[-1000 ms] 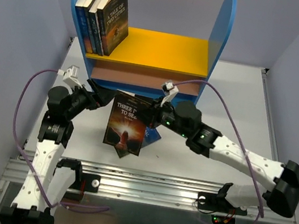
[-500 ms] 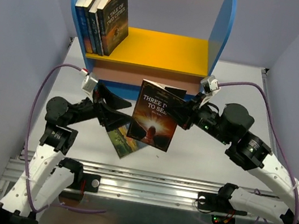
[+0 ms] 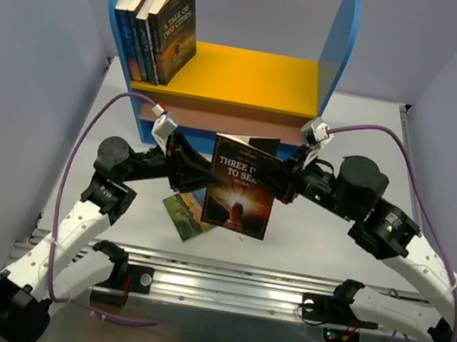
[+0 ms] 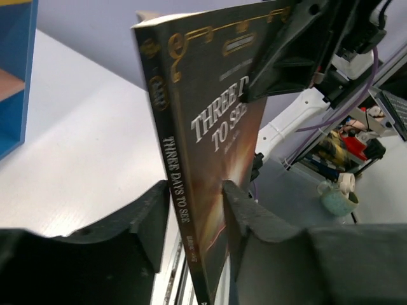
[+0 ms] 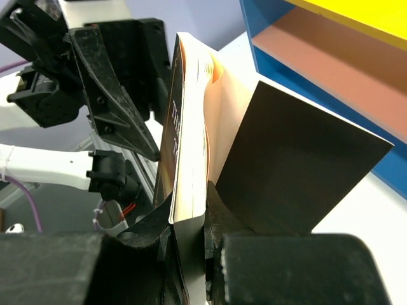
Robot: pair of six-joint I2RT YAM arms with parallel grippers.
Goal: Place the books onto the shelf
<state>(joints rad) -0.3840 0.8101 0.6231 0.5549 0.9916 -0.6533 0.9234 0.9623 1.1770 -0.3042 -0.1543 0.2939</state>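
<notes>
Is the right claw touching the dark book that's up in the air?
Touching. The right wrist view shows the right claw pinching the dark book, its fingers pressed against both sides with no gap.

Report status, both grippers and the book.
Right gripper shut on the book, upright off the table. Left gripper straddles its spine, grip unconfirmed. Second book lies on table below.

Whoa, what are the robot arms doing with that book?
The right arm is holding Three Days to See upright in the air, in front of the shelf. The right gripper grips one edge, and the left gripper is closing on the spine. A few books already stand on the shelf's yellow board, and one more book lies on the table.
</notes>
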